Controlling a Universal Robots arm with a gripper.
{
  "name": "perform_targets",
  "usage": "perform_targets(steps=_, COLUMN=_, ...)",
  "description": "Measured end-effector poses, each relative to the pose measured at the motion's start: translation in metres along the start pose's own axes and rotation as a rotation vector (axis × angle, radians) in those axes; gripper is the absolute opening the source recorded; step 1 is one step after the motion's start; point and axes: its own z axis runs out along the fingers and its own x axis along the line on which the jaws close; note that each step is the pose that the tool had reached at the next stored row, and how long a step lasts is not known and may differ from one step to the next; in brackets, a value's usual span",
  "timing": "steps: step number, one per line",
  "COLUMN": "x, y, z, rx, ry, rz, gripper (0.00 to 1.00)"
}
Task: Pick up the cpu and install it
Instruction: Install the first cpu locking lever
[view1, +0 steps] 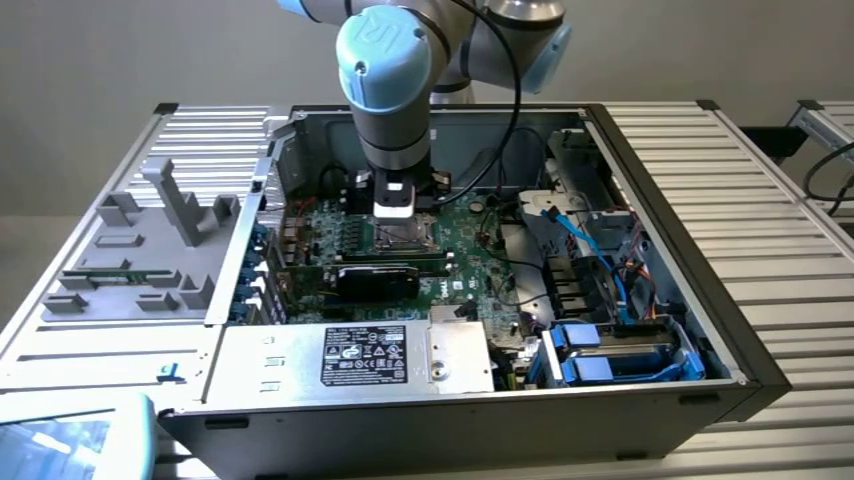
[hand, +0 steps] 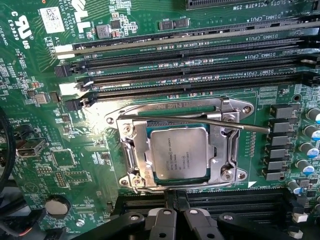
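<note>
Your cpu (hand: 180, 152) sits seated in the socket (hand: 131, 150) at the board's (hand: 60, 125) centre; the gripper (hand: 174, 200), jaws shut and empty, hovers at its six o'clock.

Plain pale grey wall (view1: 134, 50) behind, ribbed silver metal table (view1: 774, 200) with grooved slats, even soft indoor light, no strong shadows

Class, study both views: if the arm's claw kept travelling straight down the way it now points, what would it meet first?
Most likely the cpu, lying in the metal socket frame on the motherboard. The shut claw points down near the frame's edge, so it might touch the frame first; depth is hard to judge.
</note>
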Motion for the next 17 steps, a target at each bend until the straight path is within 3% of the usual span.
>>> perform_targets(steps=17, x=0.0025, y=0.0002, z=0.0, rx=0.0, ry=-0.0001, rz=0.0, gripper=0.12)
